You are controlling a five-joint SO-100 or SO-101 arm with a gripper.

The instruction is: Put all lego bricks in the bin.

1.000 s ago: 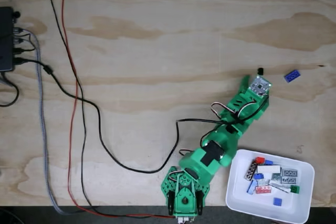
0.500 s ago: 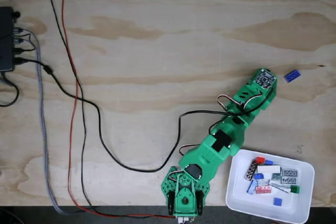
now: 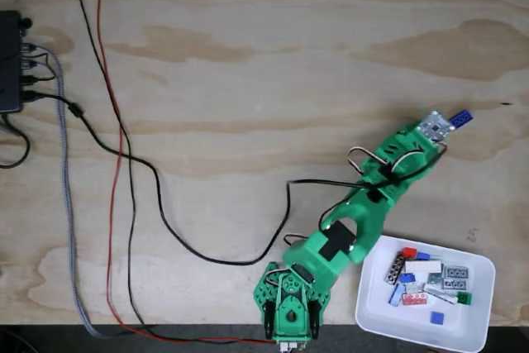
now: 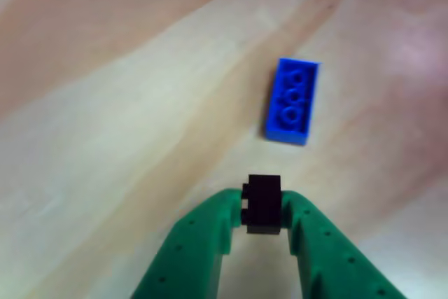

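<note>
In the other view my green gripper [image 4: 264, 209] is shut on a small black lego brick [image 4: 264, 203], held just above the wood. A blue lego brick [image 4: 292, 101] with the three tubes of its underside showing lies flat a short way beyond the fingertips. In the fixed view the green arm [image 3: 364, 212] stretches to the upper right, and its wrist board [image 3: 434, 127] partly covers that blue brick [image 3: 462, 116]. The white bin [image 3: 388, 324] sits at the bottom right, holding several lego bricks [image 3: 426, 280] in red, blue, grey, white and green.
The arm's base [image 3: 289, 313] stands at the bottom edge, just left of the bin. Black and red cables [image 3: 124, 163] run across the left half of the plywood table. A black box [image 3: 10, 59] with plugs sits at the far left edge.
The arm has stretched further to the upper right, carrying the black brick, until its wrist reaches the blue brick. The bin and its bricks have not moved.
</note>
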